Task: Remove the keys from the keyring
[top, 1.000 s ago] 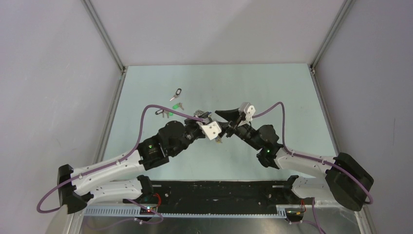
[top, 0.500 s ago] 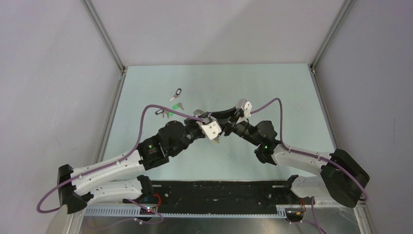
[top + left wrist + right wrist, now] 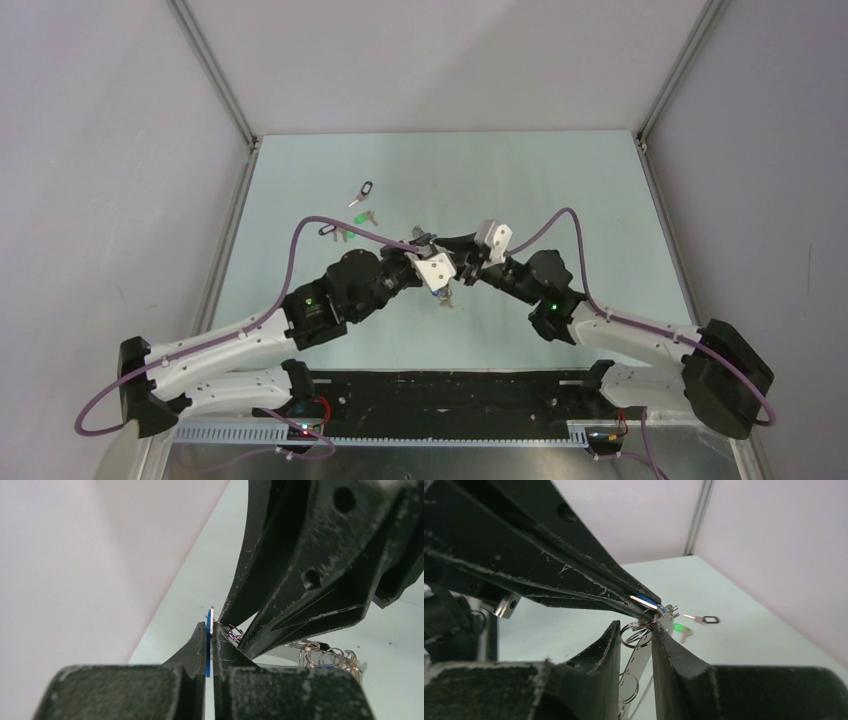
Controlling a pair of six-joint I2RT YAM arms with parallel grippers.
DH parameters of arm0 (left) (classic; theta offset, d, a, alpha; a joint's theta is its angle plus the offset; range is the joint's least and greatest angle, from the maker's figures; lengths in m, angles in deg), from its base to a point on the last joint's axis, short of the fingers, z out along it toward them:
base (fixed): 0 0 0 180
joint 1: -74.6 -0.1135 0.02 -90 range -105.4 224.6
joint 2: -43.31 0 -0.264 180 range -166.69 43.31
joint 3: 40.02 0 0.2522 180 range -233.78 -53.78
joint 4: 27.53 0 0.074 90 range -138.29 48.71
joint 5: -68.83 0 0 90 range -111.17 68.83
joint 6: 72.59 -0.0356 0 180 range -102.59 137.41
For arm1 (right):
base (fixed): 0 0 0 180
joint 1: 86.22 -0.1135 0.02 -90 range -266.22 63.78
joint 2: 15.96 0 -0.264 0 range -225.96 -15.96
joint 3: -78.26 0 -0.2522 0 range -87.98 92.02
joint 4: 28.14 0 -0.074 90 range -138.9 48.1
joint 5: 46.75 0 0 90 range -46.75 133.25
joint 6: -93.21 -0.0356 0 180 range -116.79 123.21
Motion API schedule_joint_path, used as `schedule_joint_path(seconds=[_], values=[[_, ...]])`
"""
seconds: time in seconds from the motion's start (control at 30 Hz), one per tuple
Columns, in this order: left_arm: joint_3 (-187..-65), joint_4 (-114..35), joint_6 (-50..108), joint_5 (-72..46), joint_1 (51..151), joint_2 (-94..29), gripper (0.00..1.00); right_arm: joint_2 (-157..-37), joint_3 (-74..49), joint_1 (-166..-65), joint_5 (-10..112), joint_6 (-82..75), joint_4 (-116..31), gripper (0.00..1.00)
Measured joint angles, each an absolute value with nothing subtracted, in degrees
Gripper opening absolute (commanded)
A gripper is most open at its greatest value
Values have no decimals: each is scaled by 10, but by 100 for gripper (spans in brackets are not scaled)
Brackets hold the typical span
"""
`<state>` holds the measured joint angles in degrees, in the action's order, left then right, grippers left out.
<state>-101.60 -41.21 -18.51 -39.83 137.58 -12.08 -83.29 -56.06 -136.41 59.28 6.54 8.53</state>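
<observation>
My left gripper (image 3: pixel 211 630) is shut on a thin blue key head (image 3: pixel 207 647), held edge-on between its pads. A bunch of small silvery rings, the keyring (image 3: pixel 320 650), hangs beside it. In the right wrist view my right gripper (image 3: pixel 636 630) has its jaws narrowly apart, with a small split ring (image 3: pixel 636 634) touching both pads. The left gripper's fingers (image 3: pixel 574 575) come in from the upper left with the blue key (image 3: pixel 647 601) at their tip. From above, the two grippers meet at mid-table (image 3: pixel 438 248), and keys (image 3: pixel 445 297) dangle below them.
Loose keys lie on the table at the back left: one with a black tag (image 3: pixel 363 190), a green one (image 3: pixel 358 217) and a small group (image 3: pixel 340 233). The green key (image 3: pixel 680 628) and the black-tag key (image 3: pixel 704 619) also show beyond my right fingers. Grey walls enclose the table.
My right gripper has stayed beside the left gripper, and its jaws have narrowed around the small ring. The left gripper has stayed shut on the blue key.
</observation>
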Motion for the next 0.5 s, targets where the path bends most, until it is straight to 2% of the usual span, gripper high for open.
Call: schedule_joint_path(seconds=[0.4,0.47,0.5], values=[[-1016,-423,-175,-370,1385,-118,0,-772,-577,-1485,420,457,-14,15],[-1018,-426,-169,-369,1385,-118,0,-777,-581,-1505,383,512,-7,17],[-1019,-430,-168,-370,1385,-119,0,-781,-581,-1513,369,533,-4,27]])
